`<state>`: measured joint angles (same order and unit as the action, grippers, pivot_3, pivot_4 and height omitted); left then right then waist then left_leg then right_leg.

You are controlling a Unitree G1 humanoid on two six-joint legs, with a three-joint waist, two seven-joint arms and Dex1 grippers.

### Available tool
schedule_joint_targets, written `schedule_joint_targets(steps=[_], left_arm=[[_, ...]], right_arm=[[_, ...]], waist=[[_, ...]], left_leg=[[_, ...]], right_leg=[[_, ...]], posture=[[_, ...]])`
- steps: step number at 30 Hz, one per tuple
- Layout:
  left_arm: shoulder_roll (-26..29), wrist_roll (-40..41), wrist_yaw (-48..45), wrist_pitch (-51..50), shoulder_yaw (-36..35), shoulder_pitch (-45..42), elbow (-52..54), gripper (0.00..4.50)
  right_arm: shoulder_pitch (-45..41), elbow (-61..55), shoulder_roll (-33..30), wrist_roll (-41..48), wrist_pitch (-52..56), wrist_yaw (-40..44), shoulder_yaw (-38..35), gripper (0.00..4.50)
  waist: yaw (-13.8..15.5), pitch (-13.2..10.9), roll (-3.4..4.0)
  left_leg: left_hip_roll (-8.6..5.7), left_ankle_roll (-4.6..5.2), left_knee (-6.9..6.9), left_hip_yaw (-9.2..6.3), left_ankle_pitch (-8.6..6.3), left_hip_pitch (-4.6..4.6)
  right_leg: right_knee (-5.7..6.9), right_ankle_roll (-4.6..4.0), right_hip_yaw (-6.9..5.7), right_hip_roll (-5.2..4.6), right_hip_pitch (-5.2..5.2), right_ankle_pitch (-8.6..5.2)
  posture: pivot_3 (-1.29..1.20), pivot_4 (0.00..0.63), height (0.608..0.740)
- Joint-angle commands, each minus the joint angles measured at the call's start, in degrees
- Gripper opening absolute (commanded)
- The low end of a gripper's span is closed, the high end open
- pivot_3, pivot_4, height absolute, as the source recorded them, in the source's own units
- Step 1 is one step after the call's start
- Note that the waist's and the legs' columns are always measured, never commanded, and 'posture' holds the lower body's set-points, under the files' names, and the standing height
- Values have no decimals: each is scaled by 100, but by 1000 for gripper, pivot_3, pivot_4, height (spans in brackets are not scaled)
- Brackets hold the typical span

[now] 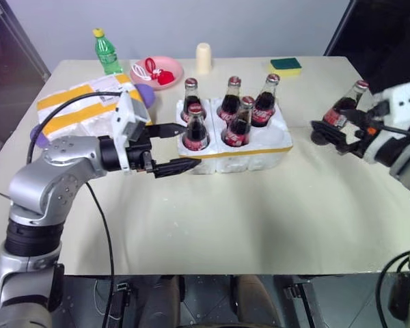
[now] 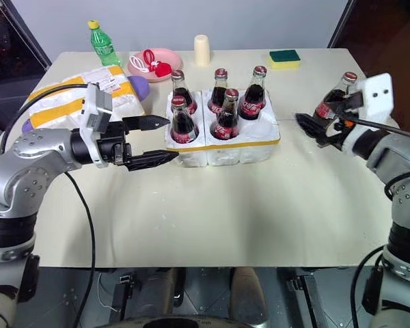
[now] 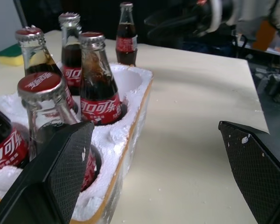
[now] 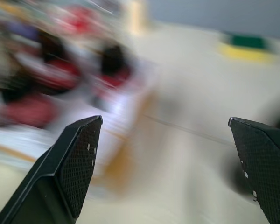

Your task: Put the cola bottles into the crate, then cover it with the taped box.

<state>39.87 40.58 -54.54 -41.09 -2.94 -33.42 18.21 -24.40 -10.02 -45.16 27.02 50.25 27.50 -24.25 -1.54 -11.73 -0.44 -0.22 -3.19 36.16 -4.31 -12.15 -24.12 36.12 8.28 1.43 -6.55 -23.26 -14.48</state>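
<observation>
The crate (image 1: 253, 156), a white foam tray with a thin yellow band, sits mid-table with several cola bottles (image 1: 239, 123) upright in its wells. Its front right well (image 1: 271, 130) is bare. One more cola bottle (image 1: 344, 107) stands on the table to the right. My right gripper (image 1: 330, 137) hovers open just in front of that bottle, and its wrist view shows nothing between the fingers (image 4: 79, 158). My left gripper (image 1: 176, 147) is open, level, at the crate's front left corner, holding nothing. The taped box (image 1: 75, 109) lies at the back left.
Along the far edge stand a green plastic bottle (image 1: 106, 53), a pink plate (image 1: 165, 65) with red and white items, a cream cup (image 1: 203, 58) and a green-yellow sponge (image 1: 285, 65). A purple object (image 1: 146, 93) lies beside the taped box. Bare tabletop (image 1: 260, 219) spreads in front of the crate.
</observation>
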Motion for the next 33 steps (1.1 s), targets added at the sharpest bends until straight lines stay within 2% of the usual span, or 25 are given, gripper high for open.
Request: schedule_joint_targets(steps=[1,5,15,26,28,31,33], left_arm=[[-22,-22,-40,149,-6,-142,58,4500],[-40,-37,-44,147,-8,-147,90,4500],[33,-55,17,123,-96,-45,196,4500],[7,-145,13,179,-65,-136,121,4500],[-2,-150,9,182,-54,-153,111,4500],[2,-147,1,180,-58,-158,105,4500],[2,-140,2,171,-62,-157,102,4500]], right_arm=[[-146,546,64,-383,-725,-240,-35,4442],[-392,1518,156,-894,-1559,-514,182,4442],[-1466,3396,558,-586,-2235,-221,120,4442],[-2751,6065,759,-1074,-3521,-36,543,4442],[-2861,6331,783,-1118,-3747,-9,568,3912],[-2927,6419,795,-1114,-3985,113,561,2733],[-2856,6167,820,-998,-4025,277,508,2759]], waist=[[-2,0,0],[-12,0,1],[-78,-1,1],[-99,-1,1],[-93,-1,2],[-100,-1,2],[-104,-3,5]], left_leg=[[0,0,-1,1,0,0],[0,0,-7,0,0,2],[0,0,-8,-1,0,1],[0,-1,-13,-1,1,3],[0,-1,-14,-1,1,2],[0,-1,-15,-1,1,2],[0,-1,-17,-1,1,2]], right_leg=[[0,1,1,0,-1,1],[2,3,0,1,-3,1],[2,4,0,0,-2,2],[2,4,0,1,-2,2],[2,4,0,1,-3,2],[1,4,0,1,-3,2],[2,5,0,1,-4,2]], posture=[[0,150,739],[0,150,739],[0,150,739],[0,150,739],[0,150,739],[0,150,739],[0,150,739]])
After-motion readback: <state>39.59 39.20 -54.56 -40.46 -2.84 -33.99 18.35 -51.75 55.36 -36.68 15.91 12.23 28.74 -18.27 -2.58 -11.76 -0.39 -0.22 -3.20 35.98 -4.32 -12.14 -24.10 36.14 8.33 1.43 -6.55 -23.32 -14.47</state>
